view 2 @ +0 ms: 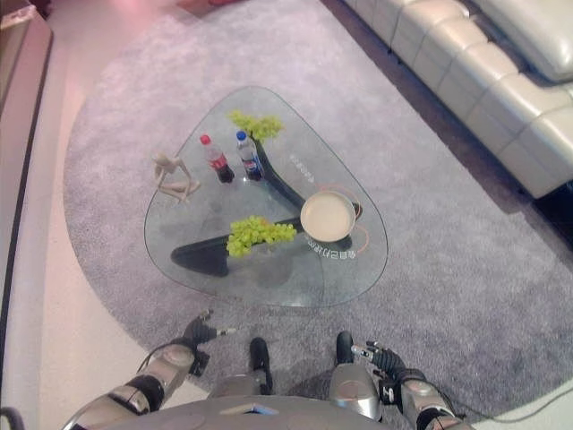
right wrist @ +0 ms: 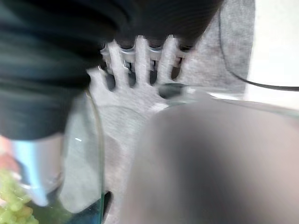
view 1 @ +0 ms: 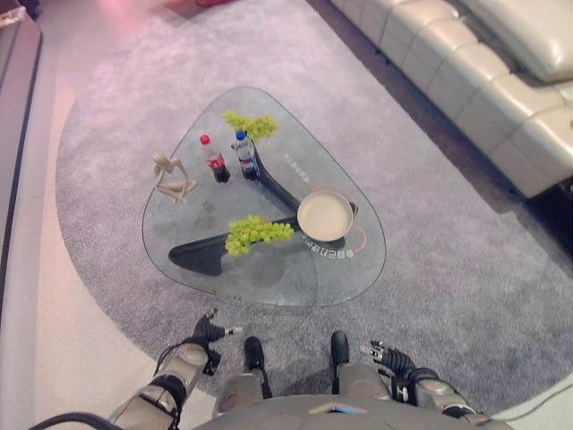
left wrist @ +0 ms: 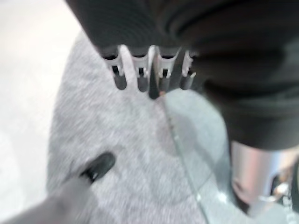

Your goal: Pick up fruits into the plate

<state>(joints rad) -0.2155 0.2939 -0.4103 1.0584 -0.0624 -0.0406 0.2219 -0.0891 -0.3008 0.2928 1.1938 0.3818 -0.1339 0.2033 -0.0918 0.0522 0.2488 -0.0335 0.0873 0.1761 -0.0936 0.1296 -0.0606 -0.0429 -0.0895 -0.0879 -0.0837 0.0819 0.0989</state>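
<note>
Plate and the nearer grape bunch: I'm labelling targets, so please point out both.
plate (view 1: 324, 215), left eye view, middle of its inner surface.
nearer grape bunch (view 1: 253, 233), left eye view, middle of the cluster.

Head eyes overlook glass table (view 1: 269, 278); wrist views close.

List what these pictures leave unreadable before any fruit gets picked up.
- Near grapes: blurred and cut by the edge in the right wrist view.
- Plate: too small in the eye views to tell what it holds.
- Left hand, right hand: finger curl too small; wrist views blurred.
</note>
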